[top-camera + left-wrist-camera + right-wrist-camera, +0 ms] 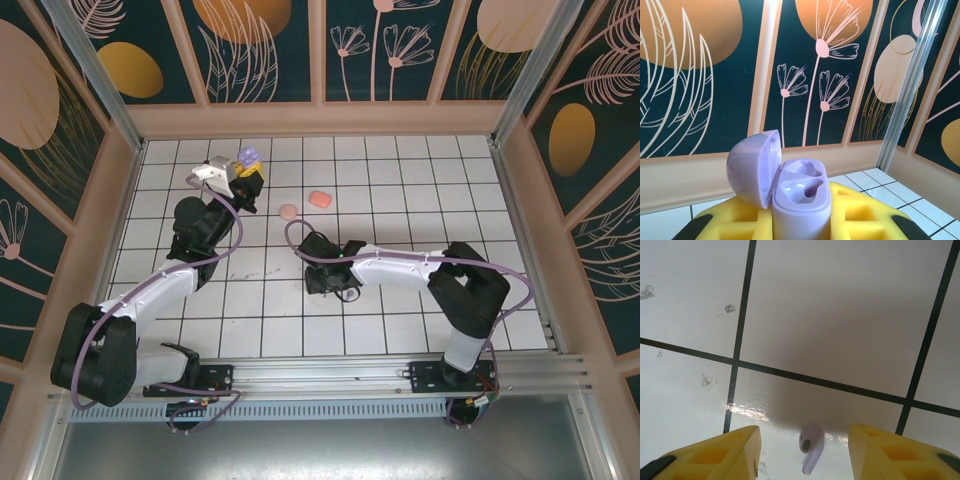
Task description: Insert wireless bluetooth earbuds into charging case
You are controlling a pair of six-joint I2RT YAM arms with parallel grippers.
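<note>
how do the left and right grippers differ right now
The left gripper is shut on the open purple case, while the right gripper has its fingers apart, gripping nothing. The left one faces the back wall with the case upright. The right one points down at the tiles, straddling a purple earbud that lies there untouched. Both have yellow fingers.

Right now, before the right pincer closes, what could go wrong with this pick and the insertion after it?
1. The purple earbud lies on glossy tile inside the open right pincer. It is tiny and rounded, so it may squirt out or be gripped askew.
2. The purple case in the left pincer has small shaped sockets. An askew earbud may miss them or hit the raised lid.
</note>
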